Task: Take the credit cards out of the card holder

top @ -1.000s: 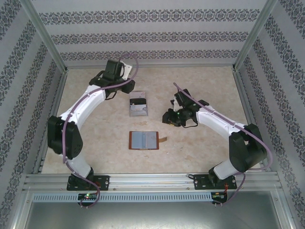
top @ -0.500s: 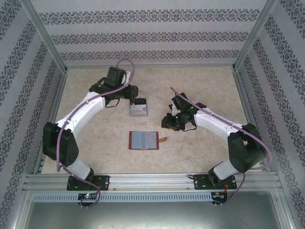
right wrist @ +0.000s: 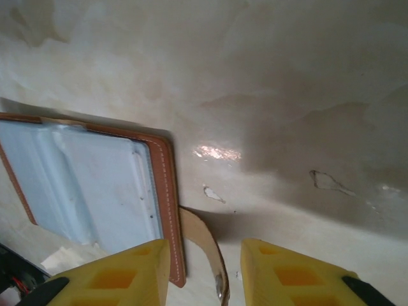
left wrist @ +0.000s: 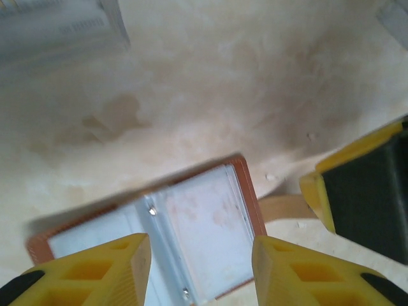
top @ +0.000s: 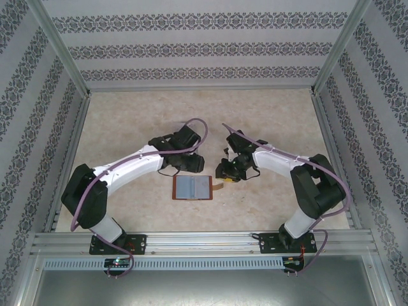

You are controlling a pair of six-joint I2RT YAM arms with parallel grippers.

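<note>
Your left hand (left wrist: 201,258) hangs with its yellow fingers partly open, gripping nothing. It is low over the card holder (left wrist: 204,217), which lies opened flat on the desk (left wrist: 210,76) with its grey-blue slotted inside facing up. Your right hand (right wrist: 204,258) is likewise parted and empty, low at the holder's right edge. In its wrist view the thin brown strap (right wrist: 203,233) lies between its fingers.

The step in hand looks like bracing the holder so a card can be drawn. Use the right hand for the bracing: close on the strap or press the brown border, never the slots, so the pockets stay free.

The wrist views are too soft to show whether any credit cards sit in the slots, or where an edge sticks out. Settle that first.

Then bring the left hand in shallow and pinch only an exposed card edge. Pull along the line of the slot. A crooked pull will likely drag the light holder across the smooth desk.

The two hands are near each other, so move one at a time.
</note>
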